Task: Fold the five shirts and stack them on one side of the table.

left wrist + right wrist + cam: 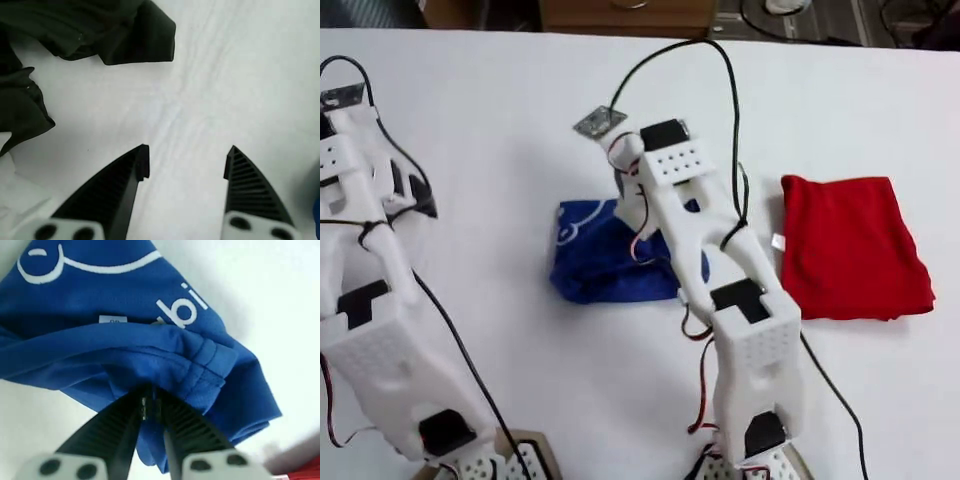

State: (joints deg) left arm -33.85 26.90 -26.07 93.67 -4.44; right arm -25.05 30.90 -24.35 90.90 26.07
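Fold of blue shirt (pixel 125 345) clenched in right gripper (pixel 151 405), likely to drag it over. Red shirt (pixel 850 245), folded, at its 3 o'clock; left gripper (pixel 186 162) released.

Looking like a robotics lab or hobby workshop: showing 2 white printed arms (pixel 700 240) standing side by side at a plain white table (pixel 500 120), trailing exposed black cables (pixel 733 100) and red wires (pixel 702 395), backing onto wooden furniture (pixel 620 14) along the far edge.
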